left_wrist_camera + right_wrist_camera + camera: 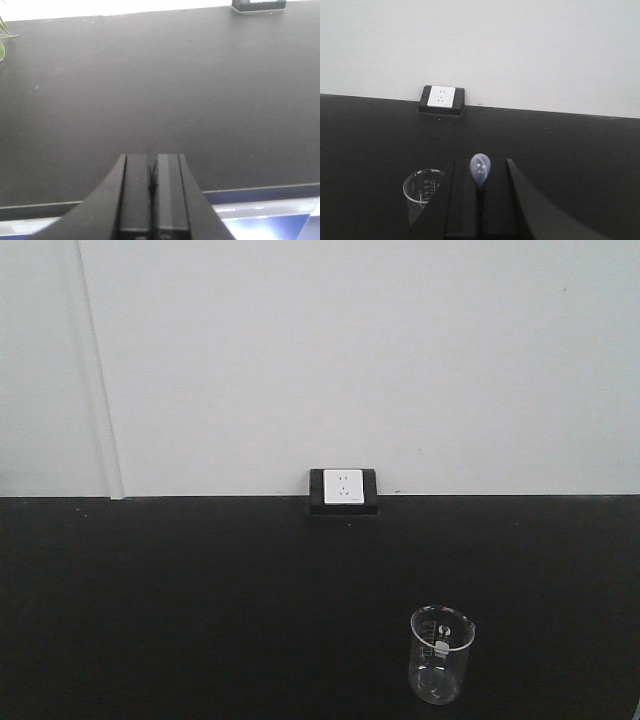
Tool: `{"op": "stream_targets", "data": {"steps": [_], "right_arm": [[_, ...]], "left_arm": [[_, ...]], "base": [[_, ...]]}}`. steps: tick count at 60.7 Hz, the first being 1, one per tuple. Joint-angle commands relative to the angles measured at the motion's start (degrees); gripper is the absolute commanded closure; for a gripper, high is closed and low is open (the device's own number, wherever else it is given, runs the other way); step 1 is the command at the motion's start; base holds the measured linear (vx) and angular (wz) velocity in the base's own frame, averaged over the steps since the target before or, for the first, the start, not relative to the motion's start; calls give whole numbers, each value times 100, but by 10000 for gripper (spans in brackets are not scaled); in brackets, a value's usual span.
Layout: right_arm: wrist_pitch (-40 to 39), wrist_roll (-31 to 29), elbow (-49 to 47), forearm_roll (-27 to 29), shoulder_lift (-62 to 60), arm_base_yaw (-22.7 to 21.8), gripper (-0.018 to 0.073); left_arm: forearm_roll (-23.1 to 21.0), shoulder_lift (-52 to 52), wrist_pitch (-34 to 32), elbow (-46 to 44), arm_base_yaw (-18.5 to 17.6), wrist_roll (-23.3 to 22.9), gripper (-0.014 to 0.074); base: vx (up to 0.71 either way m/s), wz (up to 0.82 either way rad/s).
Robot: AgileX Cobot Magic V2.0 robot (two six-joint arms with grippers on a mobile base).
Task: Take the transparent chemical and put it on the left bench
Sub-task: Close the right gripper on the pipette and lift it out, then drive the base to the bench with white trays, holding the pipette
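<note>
My right gripper [480, 172] is shut on the transparent chemical, a colourless pipette; only its rounded bulb [480, 170] sticks out between the jaws, the stem is hidden. It hangs above the black bench, just right of a small empty glass beaker [422, 192]. The beaker also stands at the lower right of the front view [441, 654]. My left gripper [152, 172] is shut and empty over the bare black bench [150, 85] near its front edge. Neither gripper shows in the front view.
A white wall socket in a black frame [343, 490] sits at the back of the bench; it also shows in the right wrist view [441, 99]. Green leaf tips [4, 40] poke in at the far left.
</note>
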Motion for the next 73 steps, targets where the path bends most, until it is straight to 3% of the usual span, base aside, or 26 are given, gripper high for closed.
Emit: {"op": "stream_targets", "data": {"steps": [1, 73], "right_arm": [[-429, -36, -173, -10, -30, -9, 562], [-429, -36, -173, -10, -30, -9, 562]], "left_arm": [[-4, -110, -449, 93, -10, -45, 600], [-4, -110, -449, 93, -10, -45, 600]], "base": [[-4, -2], [-25, 5]]}}
